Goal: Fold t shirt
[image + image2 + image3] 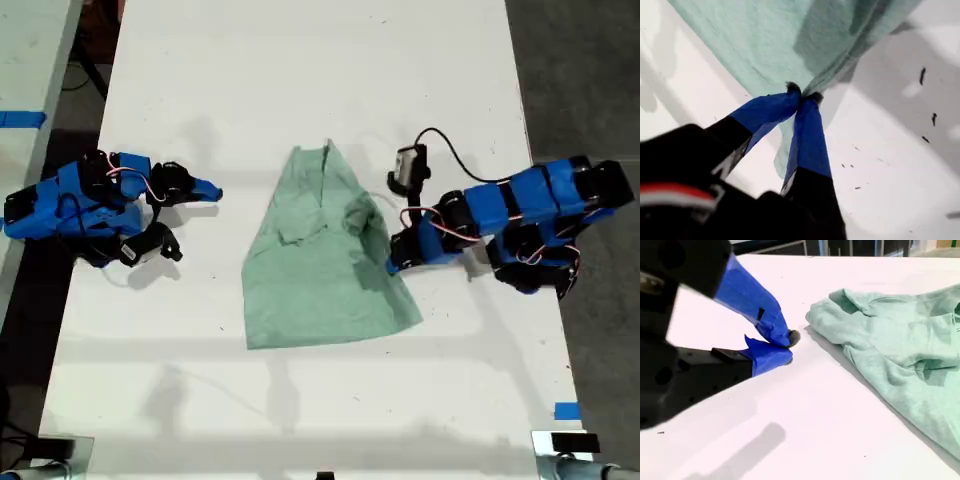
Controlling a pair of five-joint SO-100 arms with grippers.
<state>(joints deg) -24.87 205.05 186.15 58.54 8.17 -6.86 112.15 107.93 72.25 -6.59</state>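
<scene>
The pale mint-green t shirt lies on the white table with its collar toward the far edge and its hem toward the near edge. Fabric is bunched near its upper middle. My first gripper is at the shirt's edge on the exterior view's right, shut on a fold of the t shirt. My second gripper rests on the table at the exterior view's left, shut on nothing, a short way from the t shirt.
A piece of blue tape marks the table's near corner at the exterior view's right. A second table with blue tape stands beyond the exterior view's left edge. Dark floor borders the table on the exterior view's right.
</scene>
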